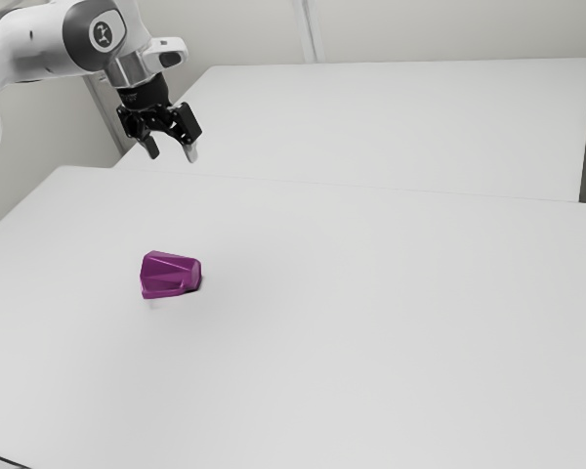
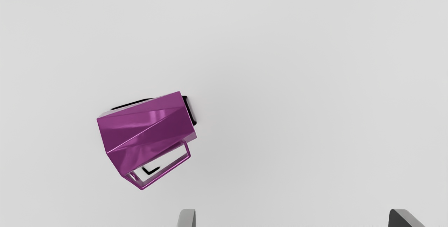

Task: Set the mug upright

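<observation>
Hanging high over the far part of a white table [image 1: 371,342], my black two-finger gripper [image 1: 172,154] points downward at the end of the white robot arm [image 1: 34,49], which enters from the exterior view's upper left. My jaws stand wide apart, with the two fingers [image 2: 188,218] well separated in the wrist view. The faceted purple mug [image 1: 171,276] lies on its side on the tabletop, apart from me, in the exterior view's left half. Its wider end faces that view's left and its narrower end the right. Seen from my wrist, the mug's angular handle [image 2: 166,172] juts from the flank nearer my fingers, a thin, straight-edged loop with the white surface showing through. Dark shadows edge the mug's body where it meets the table. Beyond the tabletop, a second white surface [image 1: 391,122] stretches toward a pale wall [image 1: 420,29].
</observation>
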Tool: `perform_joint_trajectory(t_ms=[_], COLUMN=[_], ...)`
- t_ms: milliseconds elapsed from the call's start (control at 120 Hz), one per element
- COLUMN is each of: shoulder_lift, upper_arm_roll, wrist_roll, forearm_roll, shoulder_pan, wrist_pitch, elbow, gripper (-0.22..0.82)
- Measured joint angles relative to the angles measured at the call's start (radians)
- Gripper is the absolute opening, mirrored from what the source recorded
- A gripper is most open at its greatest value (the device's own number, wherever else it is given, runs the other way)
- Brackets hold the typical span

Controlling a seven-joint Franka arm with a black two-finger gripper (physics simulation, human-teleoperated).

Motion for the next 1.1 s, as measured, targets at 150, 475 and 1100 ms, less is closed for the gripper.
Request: perform_joint_trajectory(t_ms=[150, 475, 1100], shoulder_lift=[-0.001, -0.028, 0.241], upper_arm_roll=[0.0, 0.079, 0.336], wrist_roll=[0.001, 0.01, 0.365], forearm_roll=[0.0, -0.067, -0.774], shoulder_pan=[0.0, 0.006, 0.308], wrist_pitch=[-0.001, -0.02, -0.142], elbow=[0.0, -0.014, -0.144], gripper=[0.6, 0.6, 0.6])
